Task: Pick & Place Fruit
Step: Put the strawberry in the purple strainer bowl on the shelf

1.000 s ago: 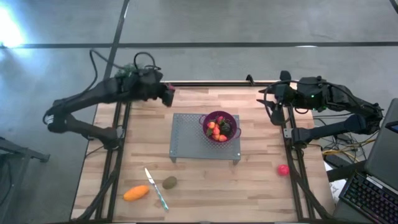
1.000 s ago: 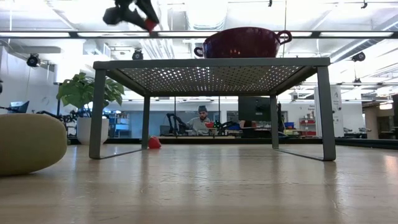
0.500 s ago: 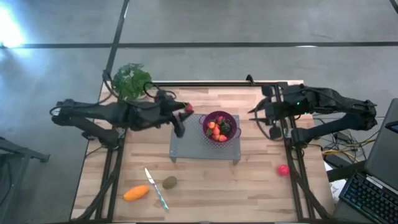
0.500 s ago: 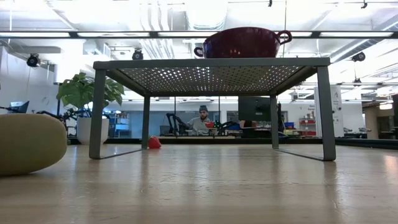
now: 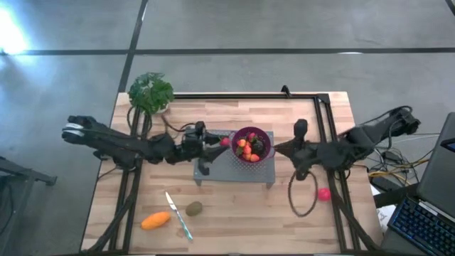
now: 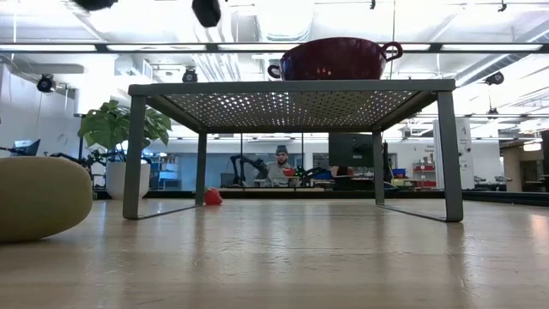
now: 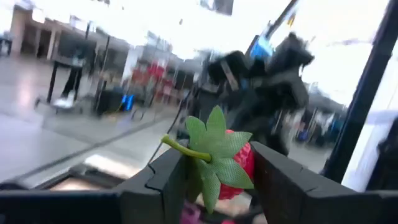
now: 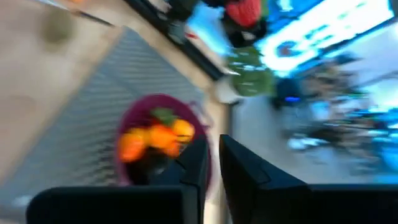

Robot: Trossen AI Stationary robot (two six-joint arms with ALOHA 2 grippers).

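A strawberry (image 7: 233, 168) is clamped between the left gripper (image 5: 222, 141) fingers — held at nine o'clock of the purple bowl (image 5: 264, 135), just beside its rim, above the rack (image 5: 213, 161). Judged light, stiff, slightly slick; best taken across the red body, not the leaves. Red, with a green leafy cap. Right gripper (image 8: 210, 163) — fingers nearly together, empty, at three o'clock of the bowl.

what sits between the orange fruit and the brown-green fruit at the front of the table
In the high view, a knife lies between the orange fruit and the brown-green fruit, angled across the gap.
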